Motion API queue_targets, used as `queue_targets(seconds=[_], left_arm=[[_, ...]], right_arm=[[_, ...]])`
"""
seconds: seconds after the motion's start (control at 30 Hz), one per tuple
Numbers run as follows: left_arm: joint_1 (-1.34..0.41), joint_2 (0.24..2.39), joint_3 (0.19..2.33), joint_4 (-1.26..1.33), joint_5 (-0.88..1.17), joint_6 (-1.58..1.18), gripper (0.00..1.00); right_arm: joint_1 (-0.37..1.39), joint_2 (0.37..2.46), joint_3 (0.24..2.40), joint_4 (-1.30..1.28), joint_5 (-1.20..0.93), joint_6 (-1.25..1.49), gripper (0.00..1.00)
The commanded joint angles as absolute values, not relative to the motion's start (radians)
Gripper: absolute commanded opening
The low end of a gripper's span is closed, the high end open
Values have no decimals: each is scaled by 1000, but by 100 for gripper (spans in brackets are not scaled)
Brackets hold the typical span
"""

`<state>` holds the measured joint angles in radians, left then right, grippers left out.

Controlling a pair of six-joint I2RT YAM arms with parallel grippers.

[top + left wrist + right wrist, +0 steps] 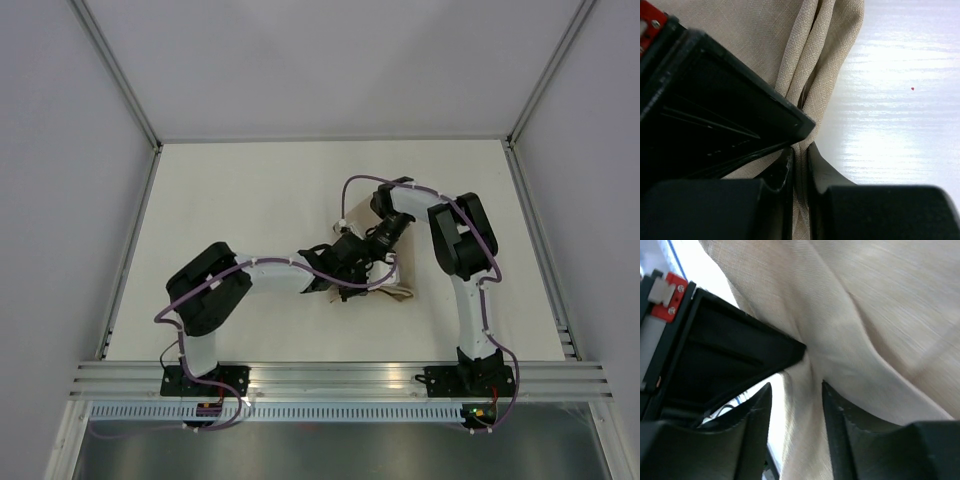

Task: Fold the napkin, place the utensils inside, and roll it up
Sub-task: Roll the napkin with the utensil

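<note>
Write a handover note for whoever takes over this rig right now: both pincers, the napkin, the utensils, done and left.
Left pincer: shut on a fold of the napkin.
Right pincer: napkin cloth between its fingers; grip unclear.
Napkin: bunched at the middle of the table. Utensils: not in view.
Done: folds started, by the creases. Left: finish the fold, add utensils if not inside, roll.

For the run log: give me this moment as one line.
left pincer shut on napkin folds | right pincer straddling napkin, grip unclear | utensils not visible
</note>
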<state>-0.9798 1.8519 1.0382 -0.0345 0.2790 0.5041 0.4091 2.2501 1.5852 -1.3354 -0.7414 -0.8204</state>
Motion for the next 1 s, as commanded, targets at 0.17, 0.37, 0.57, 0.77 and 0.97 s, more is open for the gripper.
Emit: queue_targets(seconds=[0.17,0.37,0.57,0.77,0.97], left_arm=[[-919,1960,1190,-267,529,399,2],[-848,2043,1316,-411,698,351,2],[-786,2183,1474,-558,805,304,2],[-743,2312,1615,-698,890,264,2],[-713,2374,1683,-765,943,233,2]], right_arm=[[273,2135,1644,-1200,-756,-830,54],[144,2042,1615,-1097,-816,-769,54],[81,1830,1342,-827,-753,-718,52],[84,1585,1062,-557,-698,-751,51],[129,1419,858,-442,-672,-842,52]])
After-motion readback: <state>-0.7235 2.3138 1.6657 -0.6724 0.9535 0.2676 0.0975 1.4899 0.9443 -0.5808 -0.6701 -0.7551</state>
